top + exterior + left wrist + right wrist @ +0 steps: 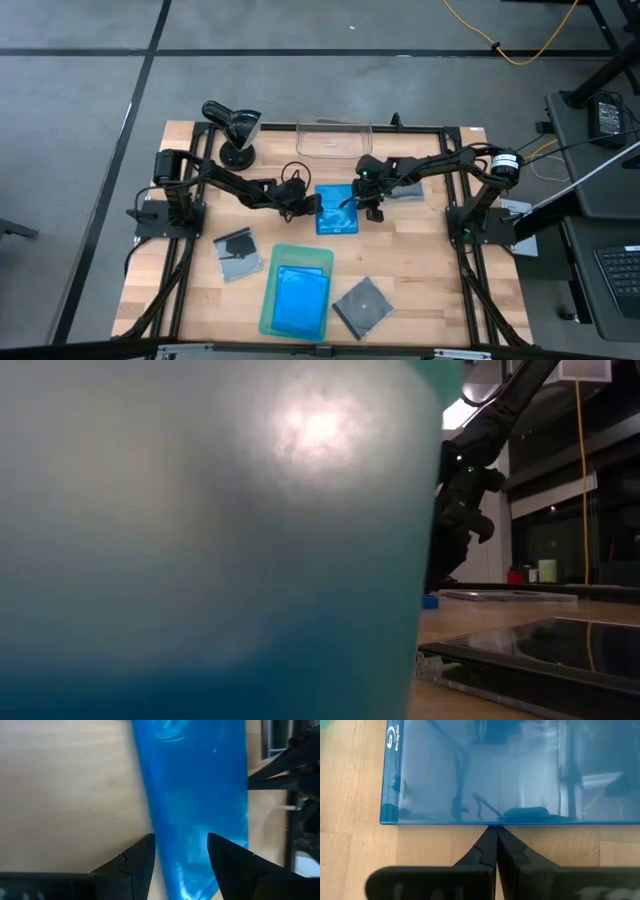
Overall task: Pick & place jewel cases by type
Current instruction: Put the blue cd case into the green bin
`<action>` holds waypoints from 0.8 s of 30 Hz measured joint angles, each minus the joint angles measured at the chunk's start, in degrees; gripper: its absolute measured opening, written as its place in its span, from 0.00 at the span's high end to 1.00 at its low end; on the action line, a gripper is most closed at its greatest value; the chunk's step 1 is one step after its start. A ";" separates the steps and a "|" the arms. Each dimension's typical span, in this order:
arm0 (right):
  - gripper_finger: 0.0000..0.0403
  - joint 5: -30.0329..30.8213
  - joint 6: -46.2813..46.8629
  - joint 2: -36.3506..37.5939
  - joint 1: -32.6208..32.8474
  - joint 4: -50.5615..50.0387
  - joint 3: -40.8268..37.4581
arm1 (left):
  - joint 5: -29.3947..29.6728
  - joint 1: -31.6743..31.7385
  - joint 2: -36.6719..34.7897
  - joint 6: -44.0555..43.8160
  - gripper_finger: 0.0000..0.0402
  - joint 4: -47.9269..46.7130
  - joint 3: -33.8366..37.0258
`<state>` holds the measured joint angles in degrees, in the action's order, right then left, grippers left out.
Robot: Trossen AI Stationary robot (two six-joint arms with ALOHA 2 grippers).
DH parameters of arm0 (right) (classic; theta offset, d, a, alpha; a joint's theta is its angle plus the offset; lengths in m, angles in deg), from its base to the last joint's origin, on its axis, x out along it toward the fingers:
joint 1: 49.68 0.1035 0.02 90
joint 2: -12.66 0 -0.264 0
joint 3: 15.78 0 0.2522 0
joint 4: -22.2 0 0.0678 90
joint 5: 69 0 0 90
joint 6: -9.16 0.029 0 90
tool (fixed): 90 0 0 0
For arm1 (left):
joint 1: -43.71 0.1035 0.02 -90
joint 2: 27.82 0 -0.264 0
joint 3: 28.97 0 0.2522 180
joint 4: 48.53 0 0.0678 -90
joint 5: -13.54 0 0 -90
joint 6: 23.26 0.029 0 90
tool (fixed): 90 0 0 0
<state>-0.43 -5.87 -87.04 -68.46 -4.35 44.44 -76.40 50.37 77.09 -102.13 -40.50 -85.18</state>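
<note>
My left gripper (312,204) sits at the left edge of a blue case (337,209) in the middle of the table (420,270). My two left fingers (142,857) are apart, and the edge of the blue case (195,795) is between them. I cannot tell if they squeeze it or only sit around it.

My right gripper (372,210) is at the right edge of the same case. Its fingers (496,850) are pressed shut together, with nothing between them. Their tips touch the edge of the case (510,770), which lies flat on the wood.

A green tray (297,290) lies near the front of the table. Blue cases (300,300) lie in it, and I cannot tell how many. In the low view the tray (200,540) fills most of the picture.

A clear bin (334,137) stands at the back of the table. I see nothing in it.

A dark case (237,254) lies to the left of the tray. Another dark case (362,305) lies to the right of the tray. A third dark case (405,190) lies partly under my right arm.
</note>
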 joint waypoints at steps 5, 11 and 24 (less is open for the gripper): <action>0.99 0.04 -0.01 -0.02 0.00 0.02 -0.02 | -0.89 0.06 2.02 -1.60 0.56 2.48 -0.01; 0.99 0.05 -0.18 -0.02 -0.02 0.48 -0.15 | -1.10 0.59 2.36 0.58 0.56 2.40 -0.96; 0.99 0.17 -0.52 0.06 -0.11 -1.28 -0.33 | 1.51 0.63 2.43 9.85 0.56 -1.54 -5.72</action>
<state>-0.25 -6.38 -86.98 -68.57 -5.63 44.11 -74.88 51.00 79.51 -92.28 -42.03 -90.90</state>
